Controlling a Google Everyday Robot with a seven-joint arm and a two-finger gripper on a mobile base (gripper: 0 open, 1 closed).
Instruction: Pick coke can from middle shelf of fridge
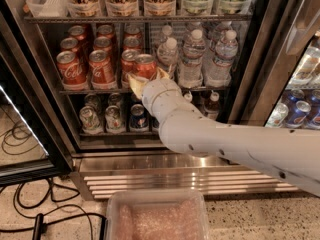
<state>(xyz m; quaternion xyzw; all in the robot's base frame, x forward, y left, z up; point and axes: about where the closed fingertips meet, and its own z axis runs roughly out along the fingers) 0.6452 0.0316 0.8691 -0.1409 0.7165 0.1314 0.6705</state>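
A speckled stone floor [260, 219] runs under the fridge [150, 161]. Its door stands open on a dark interior, with a ribbed steel grille [175, 183] at the base. The coke can [146, 64] is being drawn out from the front edge of the middle shelf [85, 90], between the fingers [134, 83] of the gripper [148, 77]. The fingers have closed to a narrow hold and appear to touch its left and right sides low on the body. That leaves the silver top free and, by my judgement, keeps the can upright for a straight pull outward. Just to the left of the fingers stand the other red cans [70, 69] in rows. Just to the right are the water bottles [192, 54], close enough that a sideways swing could knock them. Below the fingers, the white arm [225, 144] reaches in from the right and crosses in front of the lower cans [112, 116]. Above them, tall drinks sit in clear bins [122, 6]. Nearest the camera, well below the fingers, lies a clear plastic tub [157, 216]. Black cables [20, 139] trail on the floor to the left.
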